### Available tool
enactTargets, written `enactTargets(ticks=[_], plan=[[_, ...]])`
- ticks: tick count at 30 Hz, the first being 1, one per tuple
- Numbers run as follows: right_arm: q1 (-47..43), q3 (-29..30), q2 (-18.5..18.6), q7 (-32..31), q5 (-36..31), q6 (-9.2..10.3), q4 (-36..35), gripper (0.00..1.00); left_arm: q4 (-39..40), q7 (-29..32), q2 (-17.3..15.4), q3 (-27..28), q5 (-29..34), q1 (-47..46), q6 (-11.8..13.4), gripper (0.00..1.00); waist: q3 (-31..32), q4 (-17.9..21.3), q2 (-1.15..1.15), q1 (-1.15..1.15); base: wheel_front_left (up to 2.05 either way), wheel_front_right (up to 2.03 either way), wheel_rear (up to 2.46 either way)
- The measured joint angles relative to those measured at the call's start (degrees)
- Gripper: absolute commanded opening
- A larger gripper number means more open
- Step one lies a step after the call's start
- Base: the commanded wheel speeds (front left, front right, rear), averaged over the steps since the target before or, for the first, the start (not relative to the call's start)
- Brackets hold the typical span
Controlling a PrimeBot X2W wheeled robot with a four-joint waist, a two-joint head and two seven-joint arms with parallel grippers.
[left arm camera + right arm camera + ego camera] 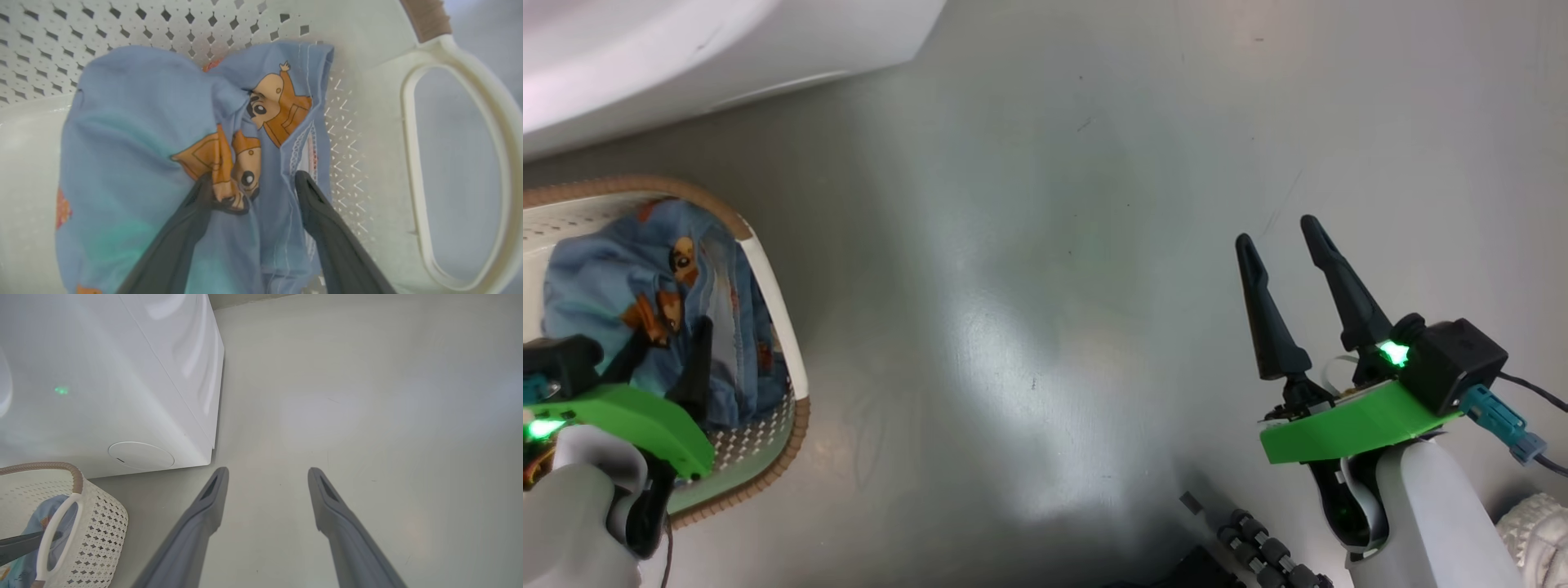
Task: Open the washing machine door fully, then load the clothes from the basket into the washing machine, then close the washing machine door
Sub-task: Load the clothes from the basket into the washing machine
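- Left gripper [254, 179]: jaws spread wide and nothing pinched. It points down into the basket [367, 36].
- Both dark fingers [327, 228] straddle a raised fold of the clothes [135, 134]. The tips are at the fabric, and I cannot tell how hard they press.
- The clothes are a light blue bundle with orange-brown cartoon figures, bunched inside the basket. One figure's face sits just beside the left-hand fingertip in the wrist view.
- The basket is cream with perforated walls and a brown woven-look rim. Its white side handle [410, 155] is just beside the bundle. It stands on the floor near the washing machine's front lower corner.
- Right gripper [267, 470]: jaws wide apart and empty. It hangs over the bare grey floor [367, 396], well apart from the basket.
- Washing machine [102, 375]: white body with a round service cap [141, 455] low on the front, close above the basket rim. A small green glint shows on the panel.
- Both wrists carry green mounts with a lit green lamp. A cable runs off the right wrist.
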State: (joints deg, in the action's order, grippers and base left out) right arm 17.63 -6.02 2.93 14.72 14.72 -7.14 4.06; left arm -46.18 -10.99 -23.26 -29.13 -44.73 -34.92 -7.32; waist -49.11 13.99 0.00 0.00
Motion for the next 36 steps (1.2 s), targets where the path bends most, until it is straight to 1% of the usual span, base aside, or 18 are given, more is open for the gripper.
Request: enactTargets(ticks=[4, 10, 16, 17, 18, 19, 20, 22, 27, 32, 36], plan=[[0.1, -0.5, 0.0, 0.0, 0.0, 0.0, 0.0, 1.0, -1.7, 1.9, -0.5, -3.2, -0.5, -1.6, 0.0, 1.0, -0.5, 0.2, 0.0, 0.0, 0.0, 0.0, 0.0], [0.1, -0.5, 0.0, 0.0, 0.0, 0.0, -0.1, 1.0, -7.6, 3.9, -0.5, -5.4, 0.3, -5.5, 0.0, 1.0, -1.3, 0.2, 0.0, 0.0, 0.0, 0.0, 0.0], [0.2, -0.5, 0.0, 0.0, 0.0, 0.0, -0.3, 1.0, -12.8, 4.9, 0.2, -6.7, 2.3, -9.7, 1.7, 1.0, -2.3, 0.4, 0.0, 0.0, 0.0, 0.0, 0.0], [0.2, -0.5, 0.0, 0.0, 0.0, 0.0, -0.3, 1.0, -13.5, 5.0, 0.5, -6.9, 2.3, -10.3, 1.8, 0.86, -2.4, 0.4, 0.0, 0.0, 0.0, 0.0, 0.0], [0.2, -0.4, 0.0, 0.0, 0.0, 0.0, -0.3, 1.0, -14.1, 5.0, 0.7, -7.0, 2.3, -10.6, 1.8, 0.4, -2.4, 0.4, 0.0, 0.0, 0.0, 0.0, 0.0], [0.2, -0.4, 0.0, 0.0, 0.0, 0.0, -0.4, 1.0, -14.8, 4.9, 1.2, -7.1, 2.3, -11.1, 2.2, 0.11, -2.4, 0.3, 0.0, 0.0, 0.0, 0.0, 0.0], [0.2, -0.3, 0.0, 0.0, 0.0, 0.0, -0.4, 1.0, -15.4, 4.9, 1.5, -7.2, 2.4, -11.4, 2.4, 0.0, -2.3, 0.2, 0.0, 0.0, 0.0, 0.0, 0.0], [0.2, -0.2, 0.0, 0.0, 0.0, 0.0, -0.4, 1.0, -16.3, 4.7, 2.2, -7.3, 2.5, -11.7, 2.4, 0.0, -2.0, 0.0, 0.0, 0.0, 0.0, 0.0, 0.0], [0.4, -0.2, 0.0, 0.0, -0.1, 0.0, -0.3, 1.0, -18.7, 1.1, 3.8, -7.2, 2.2, -11.6, 2.1, 0.0, 0.2, -0.8, 0.0, 0.0, 0.0, 0.0, 0.0], [0.9, -0.2, 0.0, 0.0, -0.6, 0.0, 0.8, 1.0, -19.1, -2.0, 4.4, -7.1, 2.2, -11.1, 1.9, 0.0, 3.0, -1.5, 0.0, 0.0, 0.0, 0.0, 0.0], [1.4, -0.3, 0.0, 0.0, -1.1, 0.0, 1.6, 1.0, -19.0, -2.8, 5.7, -6.6, 1.8, -9.5, 1.5, 0.0, 5.7, -2.2, 0.0, 0.0, 0.0, 0.0, 0.0]])
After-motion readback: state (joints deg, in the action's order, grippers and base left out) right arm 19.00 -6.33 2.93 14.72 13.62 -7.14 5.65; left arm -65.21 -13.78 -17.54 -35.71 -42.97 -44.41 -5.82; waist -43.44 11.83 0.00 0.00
